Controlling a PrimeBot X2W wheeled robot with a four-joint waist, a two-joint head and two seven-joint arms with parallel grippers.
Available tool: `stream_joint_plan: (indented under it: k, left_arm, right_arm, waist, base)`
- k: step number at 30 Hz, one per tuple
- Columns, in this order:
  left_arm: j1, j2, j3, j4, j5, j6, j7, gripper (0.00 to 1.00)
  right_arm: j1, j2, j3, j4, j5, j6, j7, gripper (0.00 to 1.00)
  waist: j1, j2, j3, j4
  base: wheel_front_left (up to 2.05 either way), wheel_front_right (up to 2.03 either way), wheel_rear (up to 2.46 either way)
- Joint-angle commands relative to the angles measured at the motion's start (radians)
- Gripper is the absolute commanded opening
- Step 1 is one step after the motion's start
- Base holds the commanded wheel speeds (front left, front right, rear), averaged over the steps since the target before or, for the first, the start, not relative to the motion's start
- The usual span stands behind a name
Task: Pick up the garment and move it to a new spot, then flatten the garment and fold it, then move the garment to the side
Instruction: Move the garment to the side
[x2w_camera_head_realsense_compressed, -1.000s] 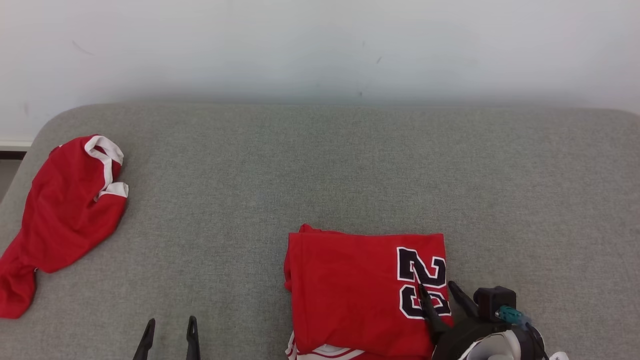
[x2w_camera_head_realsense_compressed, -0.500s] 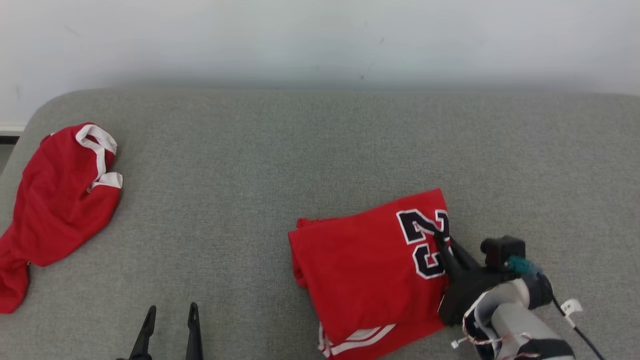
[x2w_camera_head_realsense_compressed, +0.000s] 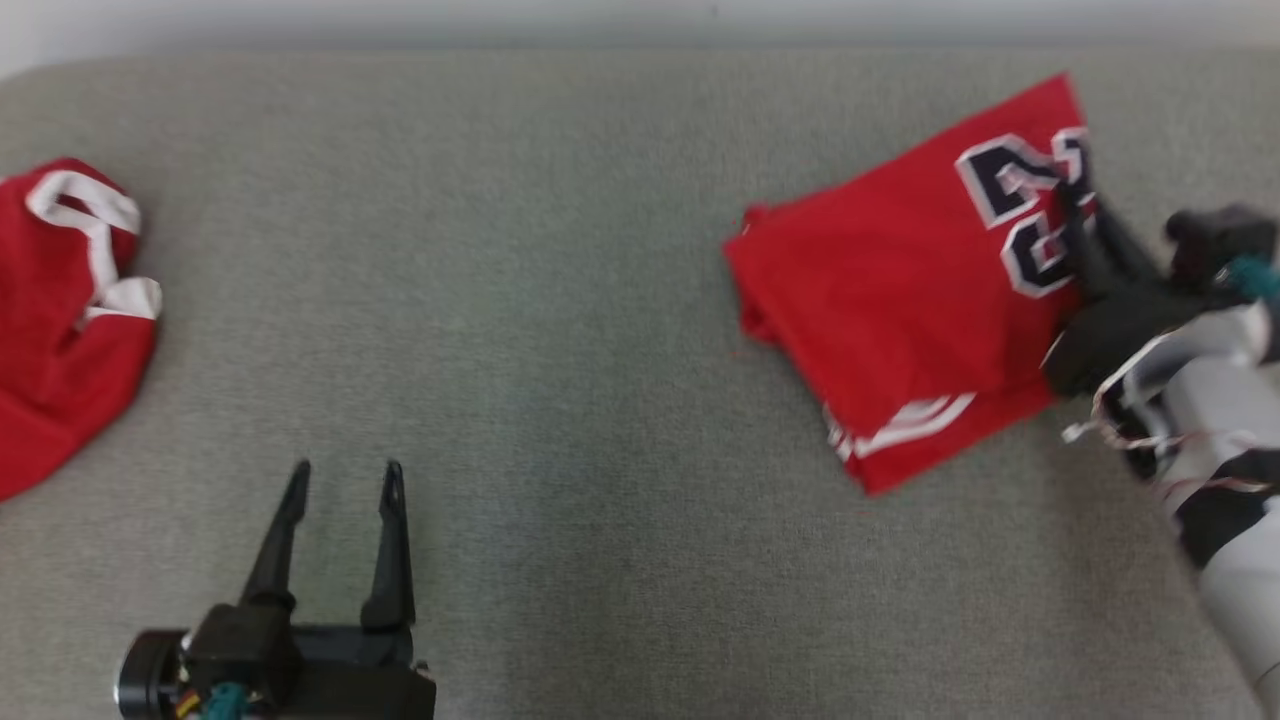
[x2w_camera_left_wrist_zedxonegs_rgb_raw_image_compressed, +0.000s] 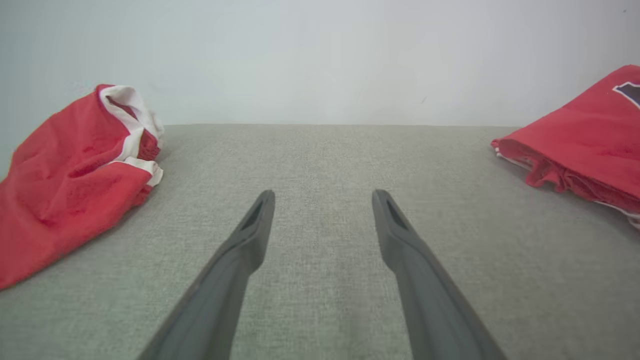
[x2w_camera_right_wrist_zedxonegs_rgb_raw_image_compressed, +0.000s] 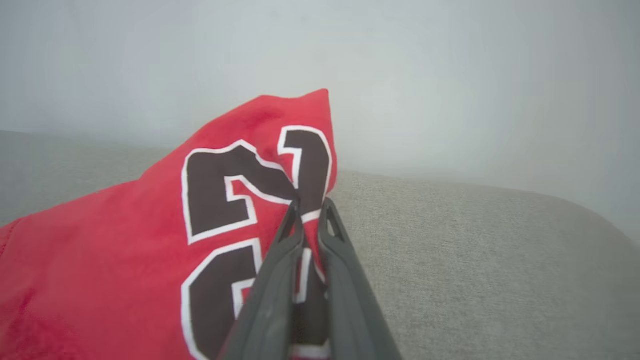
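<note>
Pinching the folded garment (x2w_camera_head_realsense_compressed: 890, 300) at its numbered edge, the right gripper (x2w_camera_right_wrist_zedxonegs_rgb_raw_image_compressed: 311, 206) is clamped on soft, limp cloth, far right on the grey surface (x2w_camera_head_realsense_compressed: 560, 300); its layers will likely slip apart unless gripped together. The left gripper (x2w_camera_head_realsense_compressed: 345, 470) hovers wide, empty

Bright red on the folded garment (x2w_camera_head_realsense_compressed: 890, 290), and there's the number (x2w_camera_right_wrist_zedxonegs_rgb_raw_image_compressed: 210, 175) on it: black digits, each edged in white, reading almost navy from the head view. White stripes (x2w_camera_head_realsense_compressed: 905, 420) peek out along its lower layer. Far left, the other garment (x2w_camera_head_realsense_compressed: 50, 330), same red, white banding round its openings. The surface (x2w_camera_head_realsense_compressed: 600, 400) underneath is a muted grey-green with a fine woven fleck. Wall (x2w_camera_left_wrist_zedxonegs_rgb_raw_image_compressed: 320, 50) behind, pale off-white. Left jaws and right jaws both dark charcoal, right forearm (x2w_camera_head_realsense_compressed: 1215, 385) pale silver-grey, a teal plug (x2w_camera_head_realsense_compressed: 1255, 275) at its wrist
</note>
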Motion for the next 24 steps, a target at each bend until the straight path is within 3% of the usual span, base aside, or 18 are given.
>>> stream_joint_plan:
  k: [1, 10, 24]
  left_arm:
    - [-0.039, -0.001, 0.013, -0.023, 0.017, -0.014, -0.003, 1.00]
    - [-0.124, 0.048, 0.052, -0.113, 0.069, -0.053, -0.003, 1.00]
    - [-0.169, 0.128, 0.048, -0.253, 0.087, -0.067, -0.003, 1.00]
  right_arm:
    - [-0.044, -0.037, 0.000, -0.008, -0.009, -0.003, 0.000, 0.00]
    - [-0.198, -0.148, 0.018, -0.028, -0.049, -0.003, 0.000, 0.00]
    - [-0.459, -0.260, 0.049, -0.006, -0.136, -0.003, 0.004, 0.00]
  waist:
    - [-0.0001, -0.0001, 0.121, -0.060]
    - [-0.0001, -0.0001, 0.266, -0.185]
    - [-0.0001, -0.0001, 0.411, -0.272]
  base:
    - [0.00, 0.00, 0.00]
    - [0.00, 0.00, 0.00]
    - [0.00, 0.00, 0.00]
